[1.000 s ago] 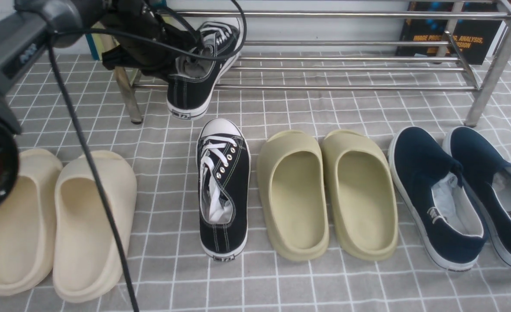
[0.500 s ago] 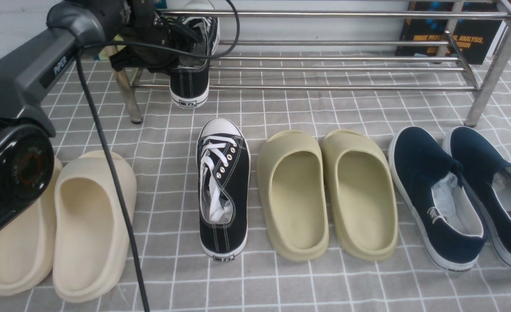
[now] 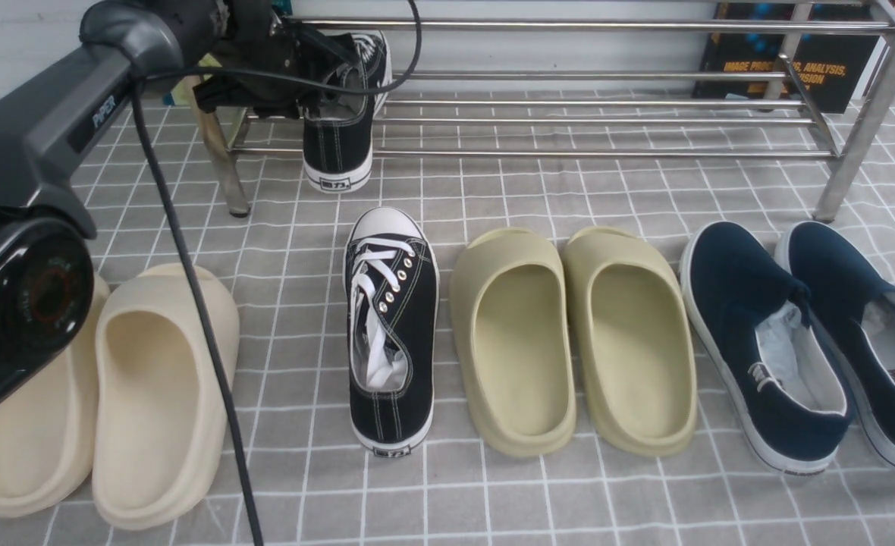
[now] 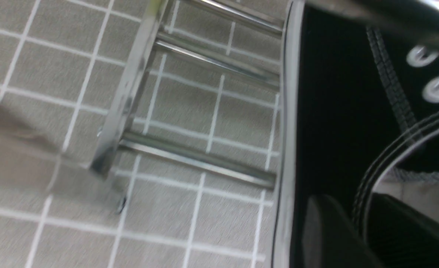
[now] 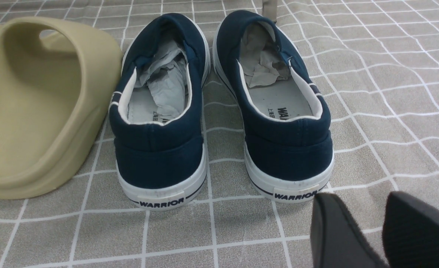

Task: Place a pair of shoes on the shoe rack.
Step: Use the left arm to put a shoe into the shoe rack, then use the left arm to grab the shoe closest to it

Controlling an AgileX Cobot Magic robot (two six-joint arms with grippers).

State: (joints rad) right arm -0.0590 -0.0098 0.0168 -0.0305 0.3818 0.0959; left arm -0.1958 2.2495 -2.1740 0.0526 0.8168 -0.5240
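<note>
grey checked cloth covered the table (image 3: 493, 500), and the silver shoe rack (image 3: 607, 153) spanned its far side. the left arm (image 3: 45, 129) reached to the rack's left end. there the left gripper (image 4: 357, 212) was opening at the collar of one black sneaker (image 3: 337, 144), one finger inside and one outside. that sneaker lay across the lower bars, toe inward, with its heel hanging out past the front bar. whether the sole bore fully on the bars could not be told. the second sneaker (image 3: 390, 326) sat on the table between the beige slippers (image 3: 159, 394) and the olive slippers (image 3: 516, 341). the right gripper (image 5: 368, 212) hovered behind the navy slip-ons (image 5: 160, 156), jaws slightly apart and empty.

the main risk, as i judged it, was the overhang. let go with the heel so far forward, the sneaker might tip off the front bar, or its sole might slide into a gap between tubes. the black cable (image 3: 193, 303), which looped round the shoe, could snag it when the arm drew back. fetching the second sneaker might nudge the olive slipper just beside it.

the left arm read "piper". a dark book (image 3: 785, 68) behind the rack showed the orange words "image proc…" and "analysis". both navy heel tabs read "warrior". the heel tab of the sneaker in the left gripper read "回力"; the second sneaker's was too small to read.
</note>
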